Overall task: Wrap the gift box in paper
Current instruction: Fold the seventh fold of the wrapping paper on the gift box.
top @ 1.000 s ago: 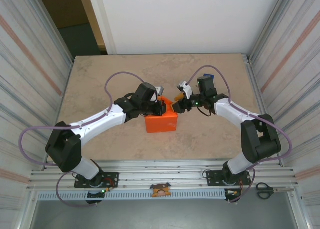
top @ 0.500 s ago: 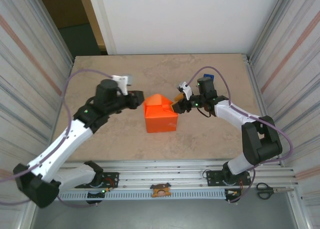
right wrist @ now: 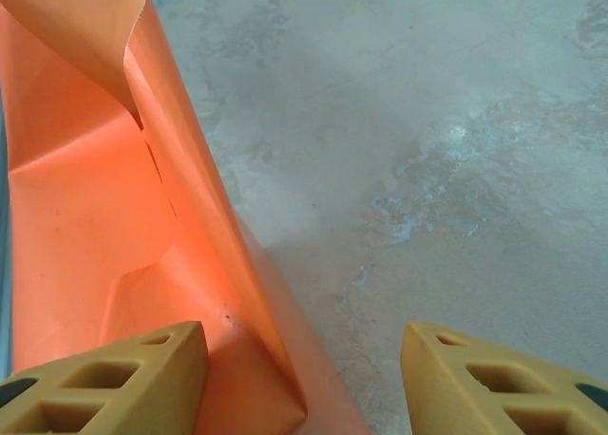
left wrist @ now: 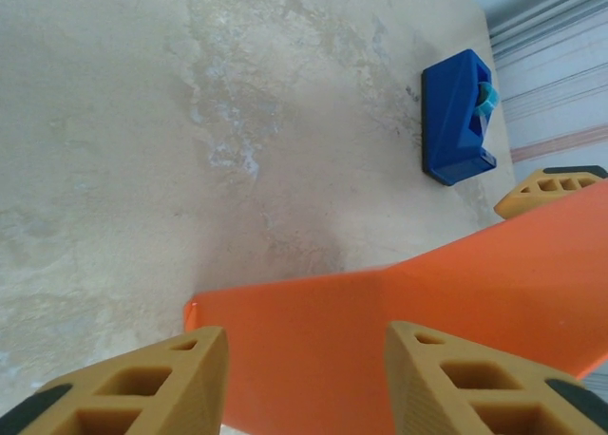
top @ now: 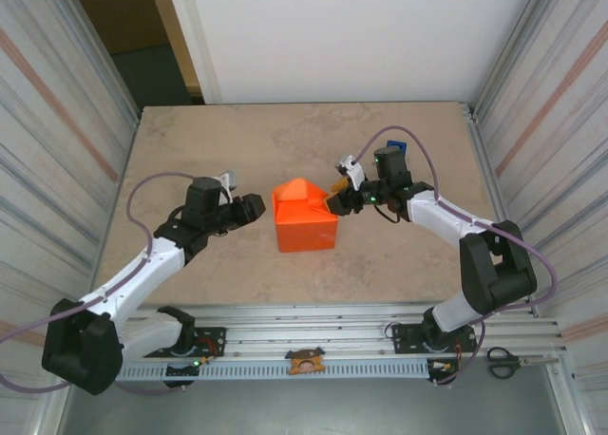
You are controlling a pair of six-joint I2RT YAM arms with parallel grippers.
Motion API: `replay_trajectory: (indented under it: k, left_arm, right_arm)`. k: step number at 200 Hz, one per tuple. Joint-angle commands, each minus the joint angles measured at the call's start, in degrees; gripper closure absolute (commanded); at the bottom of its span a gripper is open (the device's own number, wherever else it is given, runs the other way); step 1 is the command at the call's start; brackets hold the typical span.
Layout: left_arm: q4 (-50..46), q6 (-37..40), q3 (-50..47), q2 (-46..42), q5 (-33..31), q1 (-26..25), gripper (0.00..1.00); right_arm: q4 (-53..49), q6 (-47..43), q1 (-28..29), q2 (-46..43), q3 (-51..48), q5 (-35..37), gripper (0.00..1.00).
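The paper (top: 306, 221) is folded into a boxy orange parcel at mid-table, with one flap standing up in a peak at its back. The gift box is hidden under it. My left gripper (top: 253, 207) hangs open just left of the parcel, not touching it. In the left wrist view the paper (left wrist: 399, 321) lies beyond the open left gripper (left wrist: 304, 387). My right gripper (top: 335, 200) is at the parcel's back right corner. In the right wrist view the right gripper (right wrist: 304, 383) is open, with a folded edge of paper (right wrist: 104, 217) lying beside its left finger (right wrist: 114, 378).
A blue tape dispenser (top: 395, 150) sits behind the right arm, also seen as the blue tape dispenser (left wrist: 458, 117) in the left wrist view. Scissors (top: 503, 361) lie off the table at the front right. Striped curtains flank the table on both sides.
My left gripper has opened, let go of the parcel and drawn back to the left. The top flap now stands free in a peak. The right gripper has stayed put.
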Motion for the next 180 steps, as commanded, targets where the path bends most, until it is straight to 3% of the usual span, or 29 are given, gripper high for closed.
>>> replay_trajectory:
  k: [1, 96, 132, 180]
  left_arm:
    - [6.6, -1.7, -0.6, 1.1, 1.8, -1.2, 0.52]
    - [7.9, -0.9, -1.6, 5.2, 0.4, -5.3, 0.51]
    - [7.6, -0.1, -1.8, 2.6, -1.3, -4.6, 0.47]
    - [10.9, -1.4, -1.0, 4.5, 2.1, -2.0, 0.42]
  right_arm:
    - [-6.9, 0.2, 1.6, 1.1, -2.9, 3.1, 0.45]
    - [-7.4, 0.4, 1.6, 0.8, -2.7, 2.6, 0.45]
    - [-7.7, 0.4, 1.6, 0.9, -2.8, 2.7, 0.45]
    - [-7.7, 0.5, 1.6, 0.9, -2.8, 2.8, 0.45]
